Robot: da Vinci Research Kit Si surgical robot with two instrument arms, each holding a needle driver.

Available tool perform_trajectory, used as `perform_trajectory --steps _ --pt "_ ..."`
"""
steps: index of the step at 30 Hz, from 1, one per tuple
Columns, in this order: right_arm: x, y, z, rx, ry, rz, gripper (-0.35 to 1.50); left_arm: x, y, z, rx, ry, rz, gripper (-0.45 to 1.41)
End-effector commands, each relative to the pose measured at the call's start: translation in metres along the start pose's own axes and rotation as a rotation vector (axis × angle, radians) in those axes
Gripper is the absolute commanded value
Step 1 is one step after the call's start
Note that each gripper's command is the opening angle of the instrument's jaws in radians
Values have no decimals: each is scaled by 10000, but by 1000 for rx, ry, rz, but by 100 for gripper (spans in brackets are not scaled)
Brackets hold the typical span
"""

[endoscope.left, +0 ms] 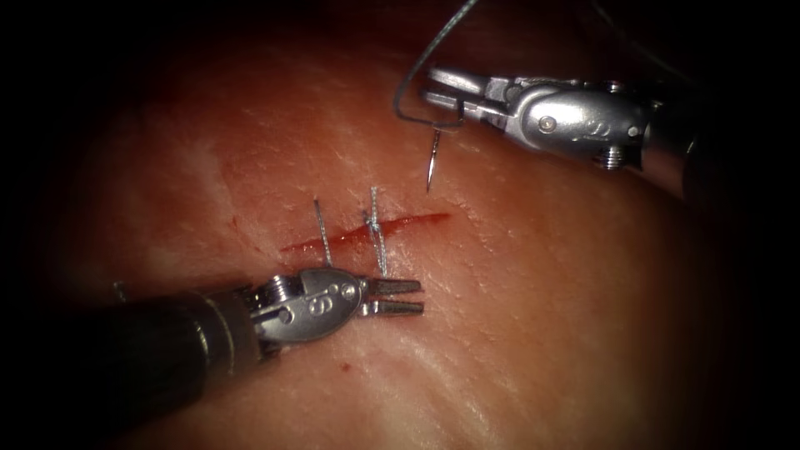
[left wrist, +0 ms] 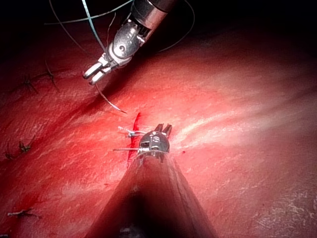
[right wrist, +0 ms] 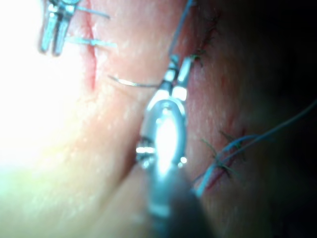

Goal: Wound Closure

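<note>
Left tool (endoscope.left: 407,297) enters from 8 o'clock in the endoscope view, shaft low and nearly level, wrist straight, jaws pointing toward 3 o'clock, slightly parted, holding nothing. Right tool (endoscope.left: 442,92) enters from 2 o'clock, shaft angled down, wrist bent so its jaws point toward 9 o'clock; jaws closed on the needle (endoscope.left: 417,108) at mid-curve, held clear above the tissue (endoscope.left: 542,275).

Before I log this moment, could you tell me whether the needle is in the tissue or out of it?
Out. The right gripper holds the needle clear above the tissue, its tip bare beyond the cut.
</note>
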Motion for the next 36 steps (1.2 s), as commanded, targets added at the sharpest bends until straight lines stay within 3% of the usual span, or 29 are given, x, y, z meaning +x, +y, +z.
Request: perform_trajectory --steps 1,13,26,36 --pt "-7 10 8 -14 6 -16 -35 -1 -2 9 3 1 0 -5" --pt "0 -5 25 -16 87 -136 -35 -16 -4 16 -5 6 3 4" --pt "5 -21 21 -18 156 -198 -35 -20 -7 10 -8 6 4 5" --pt "8 -27 0 8 185 -227 -35 -20 -10 5 -9 4 2 4"
